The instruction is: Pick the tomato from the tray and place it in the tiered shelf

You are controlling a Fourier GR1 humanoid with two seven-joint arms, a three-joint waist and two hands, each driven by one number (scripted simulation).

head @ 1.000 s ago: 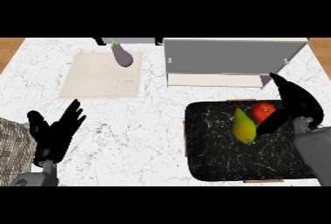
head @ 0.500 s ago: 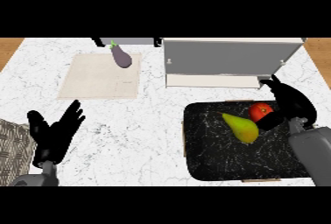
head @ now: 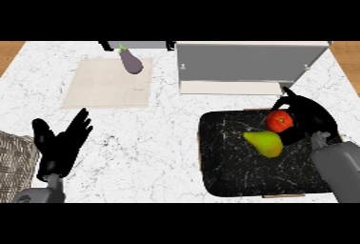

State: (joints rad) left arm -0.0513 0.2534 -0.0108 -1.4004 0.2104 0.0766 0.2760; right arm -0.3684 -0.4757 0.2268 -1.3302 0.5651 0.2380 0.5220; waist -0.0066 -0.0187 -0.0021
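Your right hand (head: pixel 309 116) curled round tomato (head: pixel 278 121), in far right corner of tray (head: pixel 232 176), just beside pear (head: pixel 265 144). Tiered shelf (head: pixel 249 62) stands beyond tray. Your left hand (head: pixel 60 147) open, fingers up, at left of bench (head: pixel 162 143).

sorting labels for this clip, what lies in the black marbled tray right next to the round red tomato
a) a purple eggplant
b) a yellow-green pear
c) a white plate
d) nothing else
b: a yellow-green pear lies in the black marbled tray close beside the round red tomato, while the purple eggplant lies far off at the top edge of the beige mat.
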